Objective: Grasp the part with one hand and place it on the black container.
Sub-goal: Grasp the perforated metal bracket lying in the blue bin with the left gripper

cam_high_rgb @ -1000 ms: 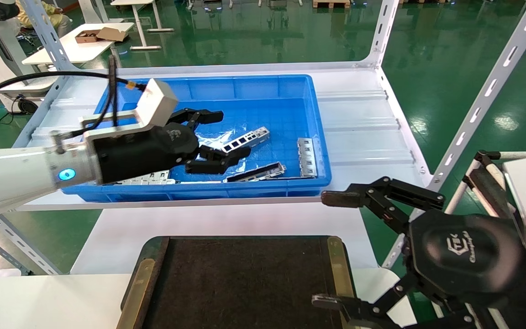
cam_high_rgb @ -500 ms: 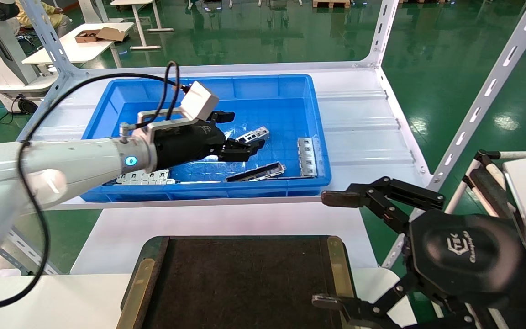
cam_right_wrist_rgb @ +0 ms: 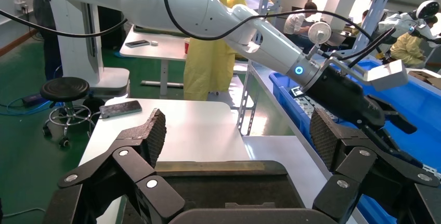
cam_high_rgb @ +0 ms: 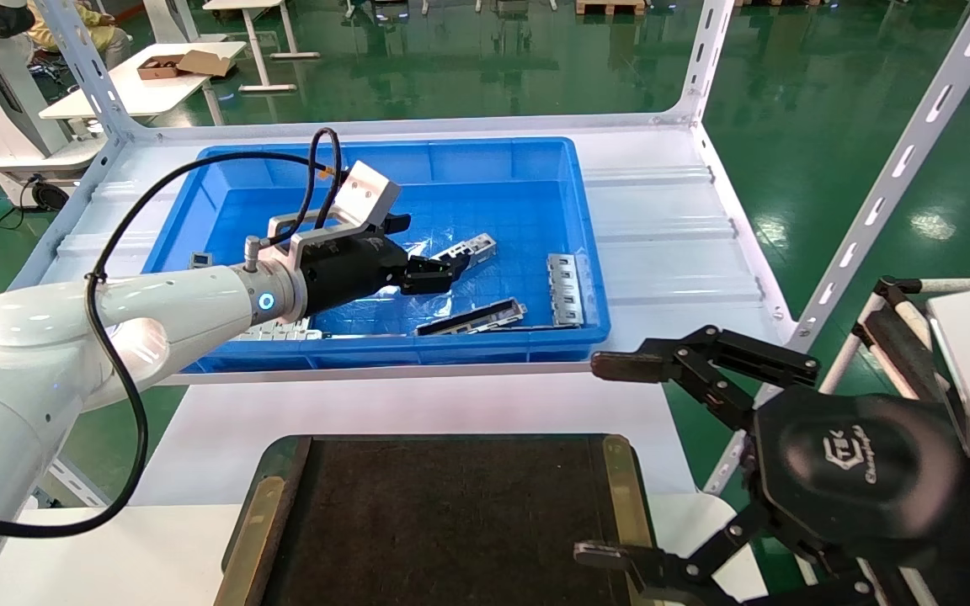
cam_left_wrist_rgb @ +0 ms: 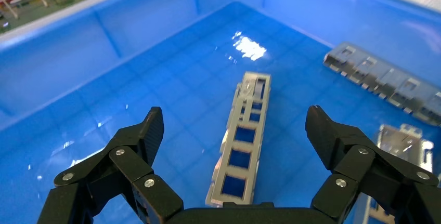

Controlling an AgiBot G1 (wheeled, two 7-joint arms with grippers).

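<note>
The part (cam_high_rgb: pixel 466 250), a slim silver bar with rectangular cutouts, lies flat on the floor of the blue bin (cam_high_rgb: pixel 485 352). In the left wrist view it (cam_left_wrist_rgb: pixel 247 135) runs lengthwise between my fingers. My left gripper (cam_high_rgb: pixel 430 257) is open low inside the bin, straddling the near end of the part without touching it. The black container (cam_high_rgb: pixel 443 522) with brass strips lies empty on the white table at the front. My right gripper (cam_high_rgb: pixel 611 459) is open and empty, parked at the front right beside the container.
A darker slim bar (cam_high_rgb: pixel 472 318) and a grey slotted plate (cam_high_rgb: pixel 565 290) lie in the bin's front right. More slotted plates (cam_high_rgb: pixel 279 330) lie under my left arm. White shelf uprights (cam_high_rgb: pixel 889 194) stand at the right.
My left gripper has moved deeper and lower into the bin, toward the part, and now straddles its near end. The right arm has not moved.
</note>
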